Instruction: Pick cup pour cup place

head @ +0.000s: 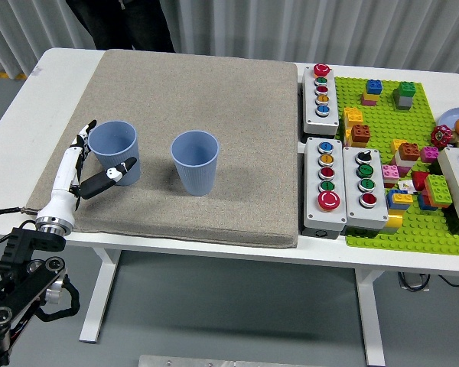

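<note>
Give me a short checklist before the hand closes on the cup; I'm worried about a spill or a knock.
1. Left hand open around the left cup: ok, thumb in front, fingers behind, not closed yet.
2. Left cup upright on the mat: ok.
3. Second cup upright and apart from the first: ok, a clear gap between them.
4. Contents of the left cup: cannot tell; no liquid shows inside.
5. Pour path free: ok, only bare mat between the cups; the button boxes sit off to the right.
6. Right hand out of the way: ok, it is not in view.
</note>
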